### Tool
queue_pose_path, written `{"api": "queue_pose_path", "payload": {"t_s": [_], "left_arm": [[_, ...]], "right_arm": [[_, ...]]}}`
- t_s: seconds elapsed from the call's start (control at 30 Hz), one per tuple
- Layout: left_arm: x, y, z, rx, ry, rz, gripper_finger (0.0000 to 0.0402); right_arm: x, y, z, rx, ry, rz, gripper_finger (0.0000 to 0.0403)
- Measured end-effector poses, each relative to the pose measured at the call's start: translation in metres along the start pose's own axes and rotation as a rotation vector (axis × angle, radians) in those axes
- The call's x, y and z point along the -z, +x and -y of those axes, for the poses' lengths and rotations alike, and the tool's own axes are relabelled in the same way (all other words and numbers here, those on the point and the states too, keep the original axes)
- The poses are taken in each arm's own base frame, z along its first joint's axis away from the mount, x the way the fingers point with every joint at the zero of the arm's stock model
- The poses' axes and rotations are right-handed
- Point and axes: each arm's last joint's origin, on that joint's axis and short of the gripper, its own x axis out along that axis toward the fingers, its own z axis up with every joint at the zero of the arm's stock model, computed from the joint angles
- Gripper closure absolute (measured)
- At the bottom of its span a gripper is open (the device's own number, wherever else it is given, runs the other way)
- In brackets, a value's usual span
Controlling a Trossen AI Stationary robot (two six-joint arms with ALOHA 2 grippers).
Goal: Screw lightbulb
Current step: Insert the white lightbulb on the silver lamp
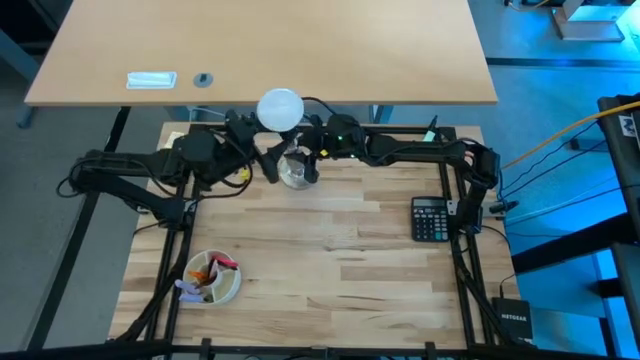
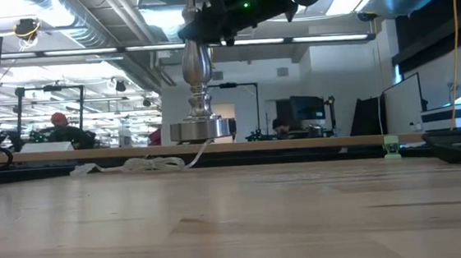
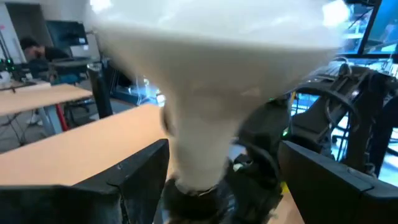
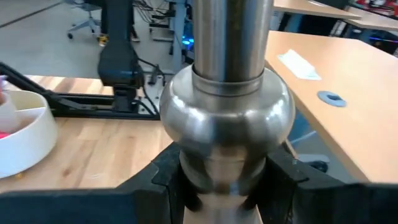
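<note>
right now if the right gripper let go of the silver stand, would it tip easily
Probably somewhat top-heavy: the lightbulb sits in the socket atop the tall, narrow silver stand. Its flared foot looks wide and flat but is held above the table, so it would drop. The polished metal may be slippery; the right gripper is clamped on its stem, while the left gripper stands open around the bulb's neck.

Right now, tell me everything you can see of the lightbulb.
The lightbulb is matte white, with a broad domed head tapering to a narrow neck. It stands upright, neck down in the black socket atop the shiny silver stand at the table's far edge. The left gripper straddles the neck with fingers apart, not touching it. The right gripper clamps the stand's stem below.
</note>
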Motion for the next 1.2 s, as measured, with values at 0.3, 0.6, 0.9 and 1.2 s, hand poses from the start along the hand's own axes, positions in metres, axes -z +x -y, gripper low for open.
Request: {"api": "queue_pose_path", "payload": {"t_s": [0.3, 0.6, 0.9, 1.2], "left_arm": [[0.001, 0.014, 0.007, -0.119, 0.103, 0.045, 0.011], [0.001, 0.021, -0.002, -0.188, 0.08, 0.042, 0.011], [0.002, 0.022, -0.004, -0.223, 0.066, 0.037, 0.018], [0.002, 0.023, -0.001, -0.129, 0.074, 0.043, 0.0263]], "right_arm": [[0.0, 0.0, 0.001, 0.023, 0.0, -0.001, 0.0264], [0.0, 0.0, 0.001, 0.024, 0.0, 0.0, 0.0264], [0.0, 0.0, 0.001, 0.042, 0.0, -0.004, 0.0264], [-0.001, 0.0, 0.0, 0.006, -0.001, 0.011, 0.0264]]}}
